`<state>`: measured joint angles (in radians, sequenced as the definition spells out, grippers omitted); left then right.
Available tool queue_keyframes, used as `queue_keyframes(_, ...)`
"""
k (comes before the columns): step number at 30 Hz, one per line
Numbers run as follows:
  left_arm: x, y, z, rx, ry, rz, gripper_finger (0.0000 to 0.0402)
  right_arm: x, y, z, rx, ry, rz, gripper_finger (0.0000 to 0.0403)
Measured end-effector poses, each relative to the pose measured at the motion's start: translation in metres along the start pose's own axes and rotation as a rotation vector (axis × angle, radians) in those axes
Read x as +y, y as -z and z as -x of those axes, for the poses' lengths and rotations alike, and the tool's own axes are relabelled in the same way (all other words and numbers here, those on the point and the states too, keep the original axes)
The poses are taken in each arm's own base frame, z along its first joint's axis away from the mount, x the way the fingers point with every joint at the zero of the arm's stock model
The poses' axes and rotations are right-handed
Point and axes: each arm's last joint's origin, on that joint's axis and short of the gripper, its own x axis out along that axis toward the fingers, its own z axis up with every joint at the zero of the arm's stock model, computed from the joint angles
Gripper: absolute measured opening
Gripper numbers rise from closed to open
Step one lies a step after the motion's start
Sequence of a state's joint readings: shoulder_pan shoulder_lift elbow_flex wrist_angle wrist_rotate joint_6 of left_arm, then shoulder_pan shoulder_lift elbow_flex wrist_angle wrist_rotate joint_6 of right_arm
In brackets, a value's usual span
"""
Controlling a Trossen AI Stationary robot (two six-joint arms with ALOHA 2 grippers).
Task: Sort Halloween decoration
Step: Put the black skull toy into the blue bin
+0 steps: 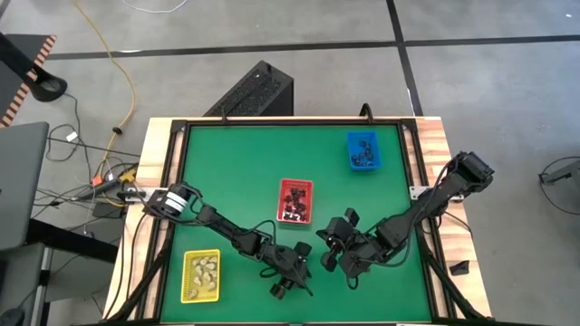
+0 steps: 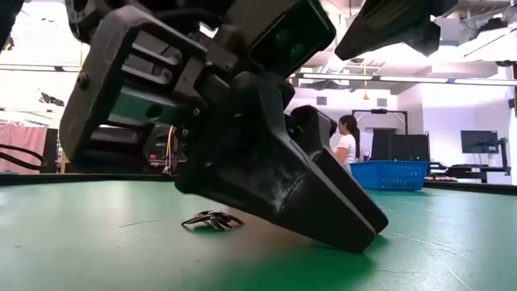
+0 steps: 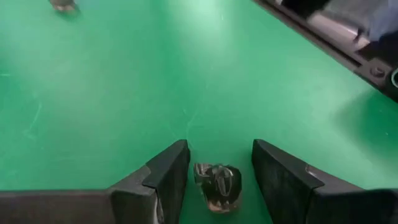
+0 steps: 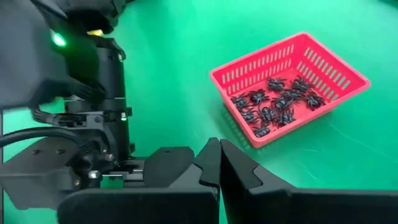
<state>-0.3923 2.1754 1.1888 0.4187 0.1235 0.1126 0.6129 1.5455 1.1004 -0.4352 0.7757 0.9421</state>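
A small dark Halloween decoration piece [image 3: 217, 185] lies on the green mat near the table's front edge. My left gripper [image 3: 219, 177] [image 1: 292, 282] is open and low over the mat. Its two fingers stand on either side of the piece, which lies closer to one of them, and I see no touch. In the low view a black spider [image 2: 212, 220] lies on the mat behind a big dark finger [image 2: 323, 202]. My right gripper [image 4: 219, 163] [image 1: 328, 246] is shut and empty. It hovers just right of the left gripper.
A red tray [image 1: 295, 200] [image 4: 289, 84] in mid-table holds several black spiders. A yellow tray [image 1: 201, 275] with cream lumps sits at the front left. A blue tray [image 1: 363, 151] [image 2: 389, 174] stands at the far right. Another small piece [image 3: 62, 5] lies farther off. A person [image 2: 347, 145] stands in the room behind.
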Motion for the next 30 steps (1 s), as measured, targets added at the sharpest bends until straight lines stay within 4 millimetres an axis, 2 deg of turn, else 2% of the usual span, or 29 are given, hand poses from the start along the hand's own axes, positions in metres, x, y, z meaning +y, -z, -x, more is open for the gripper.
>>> queue_keyframes(5,0.001,0.002,0.0,0.017,-0.021,-0.01,0.0149,0.0,0.0,0.0,0.001,0.002,0.001,0.0025)
queue_keyframes(13,0.003,0.008,0.0,0.073,-0.017,-0.01,0.0066,0.0,0.0,0.0,0.002,0.004,0.004,0.0025)
queue_keyframes(18,0.003,0.002,0.006,0.082,-0.022,-0.007,0.0065,-0.001,0.0,0.0,0.001,0.005,0.008,0.0025)
queue_keyframes(23,0.004,-0.035,0.042,0.065,-0.095,-0.085,0.0065,-0.004,0.001,0.001,0.008,0.032,0.027,0.0025)
queue_keyframes(26,0.006,-0.059,0.073,-0.01,-0.145,-0.137,0.0067,-0.009,0.0,0.004,0.003,0.07,0.039,0.0025)
queue_keyframes(30,0.019,-0.071,0.118,-0.133,-0.212,-0.16,0.0066,-0.023,-0.007,0.016,-0.031,0.141,0.029,0.0025)
